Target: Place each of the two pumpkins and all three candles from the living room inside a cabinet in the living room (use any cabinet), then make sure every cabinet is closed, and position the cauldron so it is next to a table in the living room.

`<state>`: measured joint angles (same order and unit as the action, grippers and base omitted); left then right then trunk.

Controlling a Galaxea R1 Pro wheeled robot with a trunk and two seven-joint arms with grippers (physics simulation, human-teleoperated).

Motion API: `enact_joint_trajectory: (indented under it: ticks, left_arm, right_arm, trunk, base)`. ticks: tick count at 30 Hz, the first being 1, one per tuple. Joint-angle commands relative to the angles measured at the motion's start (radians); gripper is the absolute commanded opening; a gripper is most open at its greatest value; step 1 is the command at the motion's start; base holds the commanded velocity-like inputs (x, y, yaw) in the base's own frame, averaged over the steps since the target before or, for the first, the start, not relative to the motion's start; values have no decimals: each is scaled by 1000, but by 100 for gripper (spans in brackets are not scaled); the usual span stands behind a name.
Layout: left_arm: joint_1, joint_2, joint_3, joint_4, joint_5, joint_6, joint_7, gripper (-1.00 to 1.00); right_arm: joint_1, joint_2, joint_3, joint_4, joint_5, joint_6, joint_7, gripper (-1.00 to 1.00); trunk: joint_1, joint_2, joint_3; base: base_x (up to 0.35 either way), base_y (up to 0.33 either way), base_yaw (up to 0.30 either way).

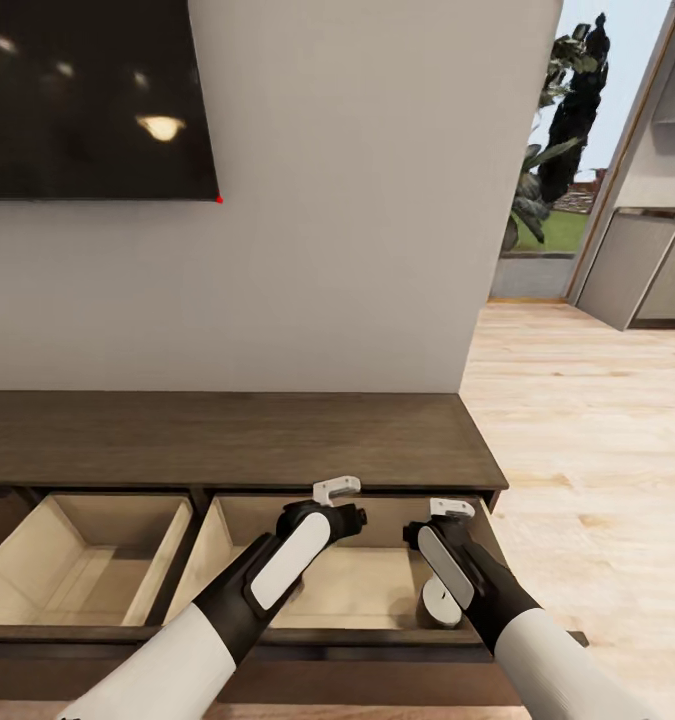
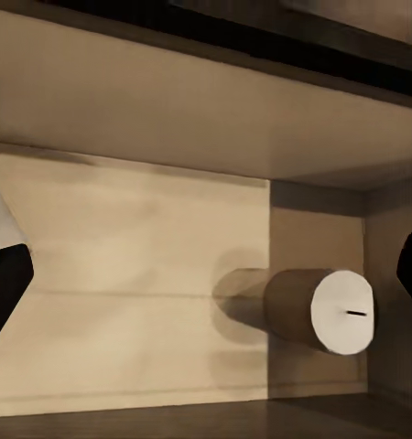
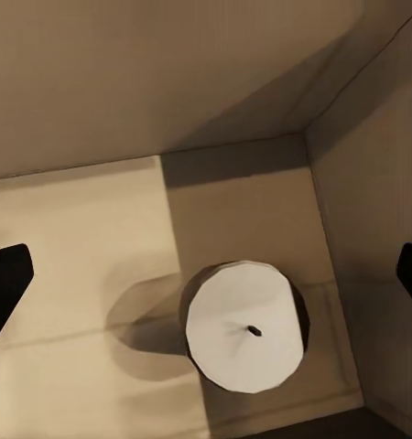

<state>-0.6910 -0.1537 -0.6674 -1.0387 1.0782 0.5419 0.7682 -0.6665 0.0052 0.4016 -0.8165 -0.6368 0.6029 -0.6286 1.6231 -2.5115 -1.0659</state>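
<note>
**One candle in the open drawer, both arms over it**

One candle [image 1: 441, 603] stands upright on the pale floor of the cabinet [image 1: 227, 440]'s right-hand drawer [image 1: 352, 585], down in the front right corner, at about five o'clock in the head view. The right wrist view looks straight down on its white top and dark wick [image 3: 245, 327], the corner walls close beside it. The right gripper [image 1: 451, 508] hangs above the drawer, just at twelve o'clock of the candle, fingers spread wide with nothing between them. The left gripper [image 1: 336, 489] hovers over the same drawer, at ten o'clock from the candle, and its fingers also stand apart and empty. The left wrist view catches the candle [image 2: 318, 309] from the side against the drawer wall. A second drawer [image 1: 82, 560] lies open at nine o'clock. Up at eleven o'clock, a dark television [image 1: 92, 95] hangs on the wall [image 1: 357, 230]; wood floor [image 1: 587, 440] runs off at three o'clock.
</note>
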Motion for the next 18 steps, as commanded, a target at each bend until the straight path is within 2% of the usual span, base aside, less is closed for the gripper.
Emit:
enact_joint_trajectory:
  ticks: [1,7,15,18]
  left_arm:
    - [-1,0,-1,-1,12,1,8,100]
    - [-1,0,0,-1,15,1,8,100]
    - [-1,0,0,-1,16,0,8,100]
    - [-1,1,1,-1,16,0,8,100]
  right_arm:
    - [-1,-1,3,-1,-10,2,-9,100]
    - [-1,-1,3,-1,-11,2,-9,100]
    - [-1,-1,3,-1,-12,2,-9,100]
    - [-1,-1,3,-1,-14,2,-8,100]
  trunk:
    - [-1,0,3]
    - [-3,1,26]
    - [-7,3,57]
    - [-8,4,69]
  base:
    - [-124,0,0]
    - [-212,0,0]
    - [-32,0,0]
    - [-170,0,0]
